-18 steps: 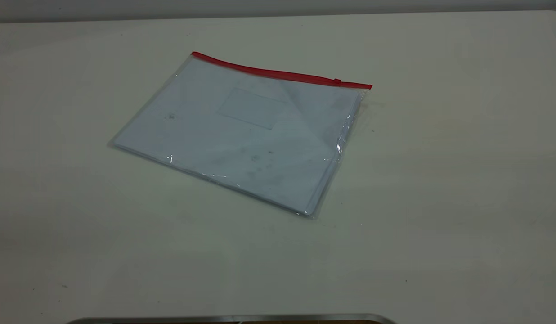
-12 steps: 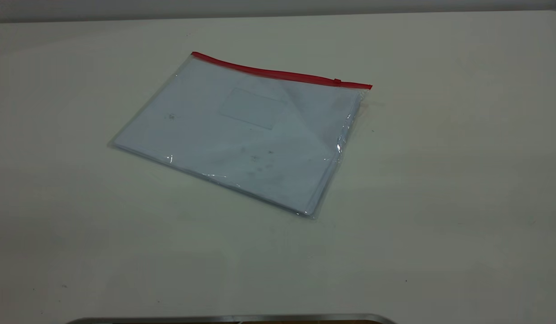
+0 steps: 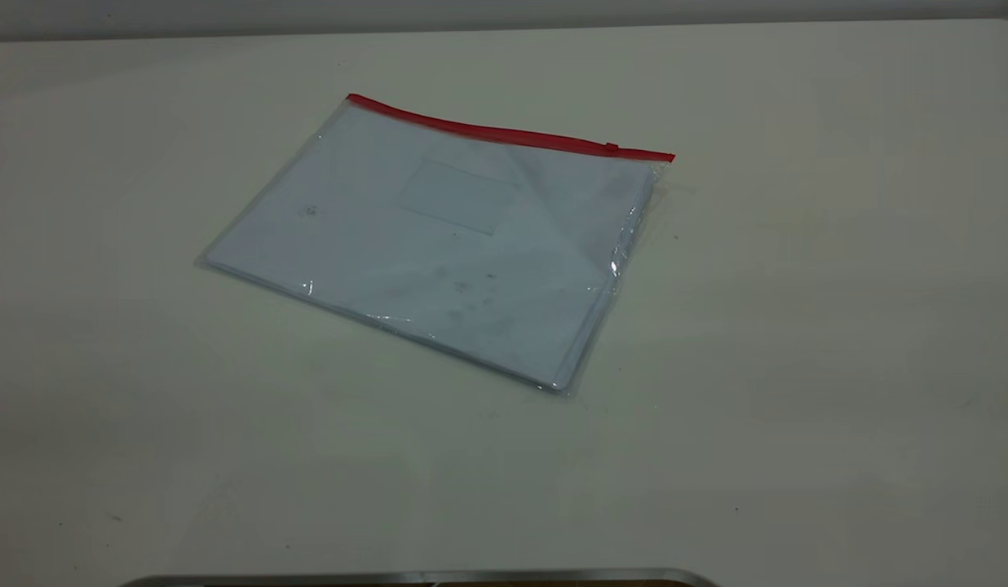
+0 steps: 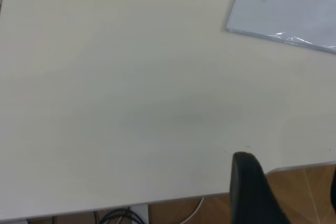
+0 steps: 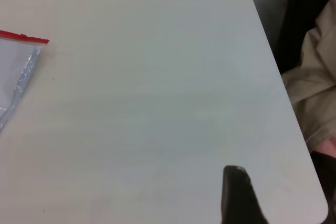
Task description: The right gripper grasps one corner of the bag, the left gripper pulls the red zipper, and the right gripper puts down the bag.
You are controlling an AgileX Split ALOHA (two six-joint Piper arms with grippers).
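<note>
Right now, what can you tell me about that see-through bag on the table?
The bag is a flat, clear plastic pouch holding white paper sheets, with a faint rectangular pocket on its face. A red zipper runs along its far long edge, the small slider near the right end. It lies flat and askew on the table, with nothing else touching it.

A large flat clear-plastic bag (image 3: 439, 244) holding white paper lies flat on the table, its thin red zipper (image 3: 504, 132) along the far edge, slider near the corner (image 3: 669, 156).
</note>
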